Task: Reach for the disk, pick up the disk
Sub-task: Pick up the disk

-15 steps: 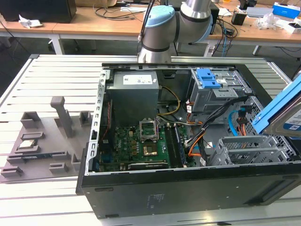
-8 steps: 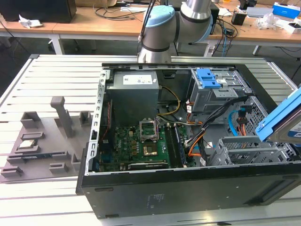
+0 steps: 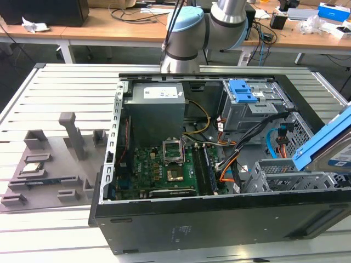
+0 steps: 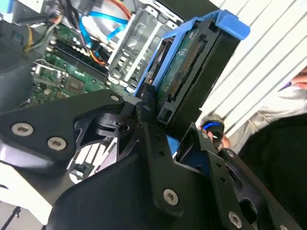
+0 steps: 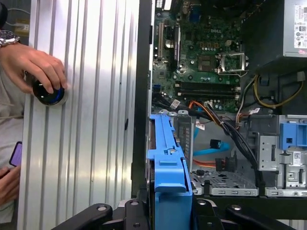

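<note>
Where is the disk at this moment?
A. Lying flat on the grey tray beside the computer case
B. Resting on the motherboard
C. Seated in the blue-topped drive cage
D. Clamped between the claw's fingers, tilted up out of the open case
D: in the second wrist view the claw grips the blue-framed disk; the exterior view shows it raised above the case.

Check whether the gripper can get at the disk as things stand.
Yes, apparently: the gripper already has its fingers closed on the disk, which sits tilted above the computer case with nothing between them.
</note>
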Controlling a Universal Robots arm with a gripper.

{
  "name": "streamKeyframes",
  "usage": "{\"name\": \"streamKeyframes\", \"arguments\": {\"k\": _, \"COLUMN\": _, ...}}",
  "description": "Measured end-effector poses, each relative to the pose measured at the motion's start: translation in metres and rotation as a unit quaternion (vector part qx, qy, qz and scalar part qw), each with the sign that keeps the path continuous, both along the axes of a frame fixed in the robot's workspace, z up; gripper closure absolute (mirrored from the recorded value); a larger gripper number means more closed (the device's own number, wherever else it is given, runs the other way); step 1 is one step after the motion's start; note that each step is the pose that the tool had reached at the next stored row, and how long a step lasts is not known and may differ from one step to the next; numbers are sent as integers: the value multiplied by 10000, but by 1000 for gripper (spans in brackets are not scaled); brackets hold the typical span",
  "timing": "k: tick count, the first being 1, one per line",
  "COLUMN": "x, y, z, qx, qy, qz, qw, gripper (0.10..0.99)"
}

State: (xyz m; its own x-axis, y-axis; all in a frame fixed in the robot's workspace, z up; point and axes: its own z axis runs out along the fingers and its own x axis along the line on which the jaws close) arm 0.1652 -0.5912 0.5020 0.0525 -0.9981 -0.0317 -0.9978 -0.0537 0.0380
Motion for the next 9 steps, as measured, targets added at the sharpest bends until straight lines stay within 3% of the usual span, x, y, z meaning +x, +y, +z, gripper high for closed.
{"name": "streamKeyframes", "arguments": {"k": 1, "x": 0, "y": 0, "z": -1, "qx": 58, "qy": 0, "qz": 0, "qw": 10000, "gripper": 718}}
{"name": "streamKeyframes", "arguments": {"k": 7, "x": -1, "y": 3, "z": -31, "qx": 57, "qy": -2, "qz": -323, "qw": 9995, "gripper": 718}}
{"name": "streamKeyframes", "arguments": {"k": 9, "x": -3, "y": 44, "z": -63, "qx": 57, "qy": -2, "qz": -324, "qw": 9995, "gripper": 718}}
